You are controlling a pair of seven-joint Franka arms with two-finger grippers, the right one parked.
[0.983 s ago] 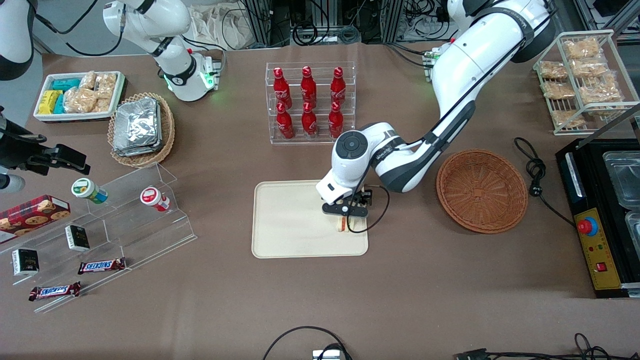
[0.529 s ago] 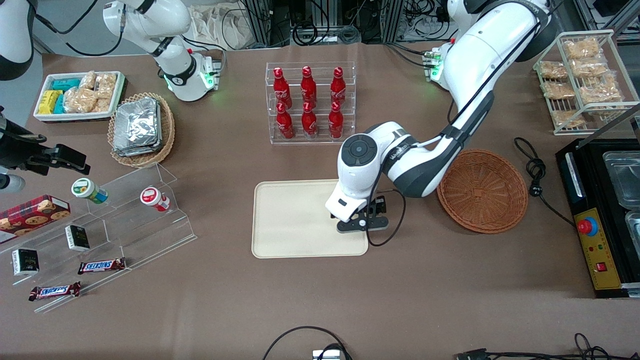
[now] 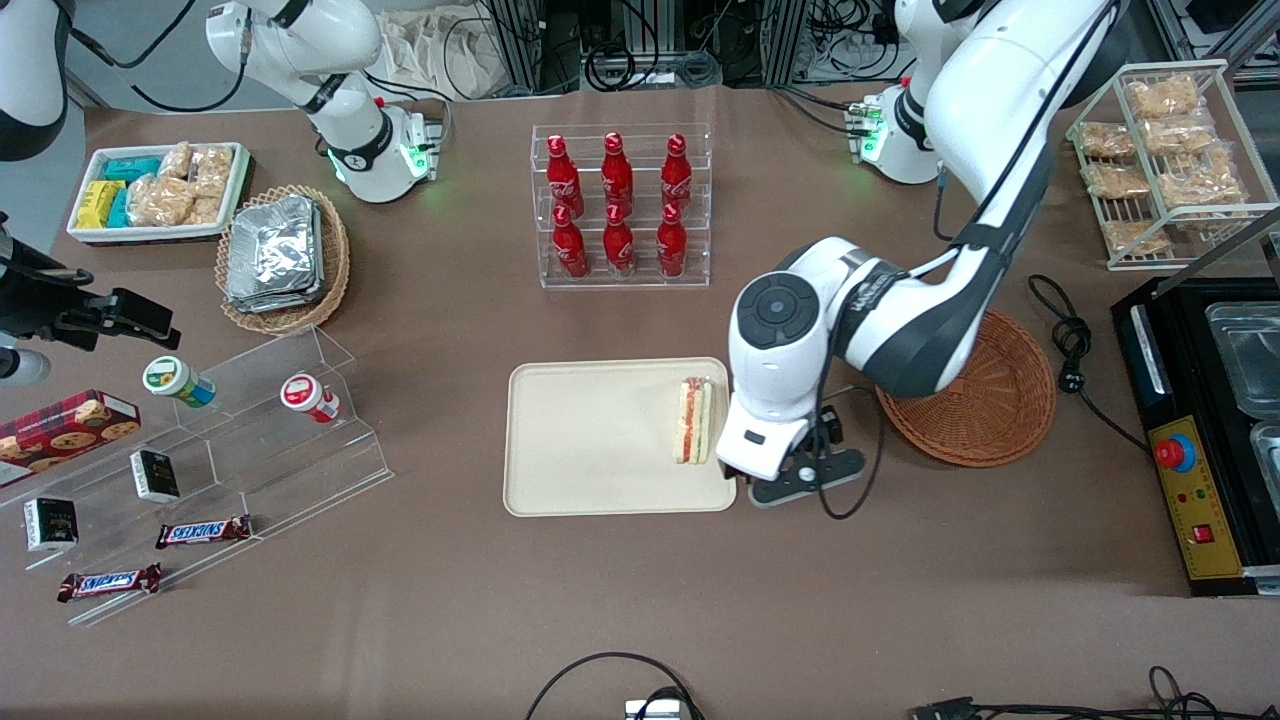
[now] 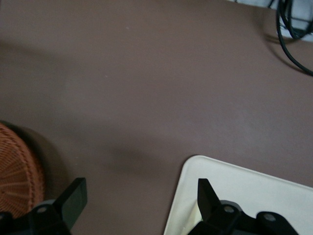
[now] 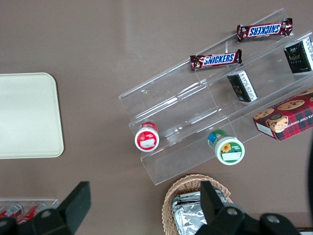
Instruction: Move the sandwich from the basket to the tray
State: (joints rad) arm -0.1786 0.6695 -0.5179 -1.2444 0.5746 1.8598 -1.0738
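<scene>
Front view: sandwich [image 3: 693, 420] lies on tray [image 3: 590, 440]; basket [image 3: 985, 400] holds nothing; gripper [image 4: 139, 198] fingers spread wide

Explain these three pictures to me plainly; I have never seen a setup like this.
These are white robot arms bolted to a brown table. One picture looks down from the front; the other two come from cameras on the arms' wrists. The working arm's gripper hangs over the table beside the flat cream plastic tray, fingers spread open, holding nothing. The triangular white-bread sandwich stands on the tray near that edge. The round reddish-brown wicker basket lies toward the working arm's end. Red bottles stand in a clear rack farther away.
</scene>
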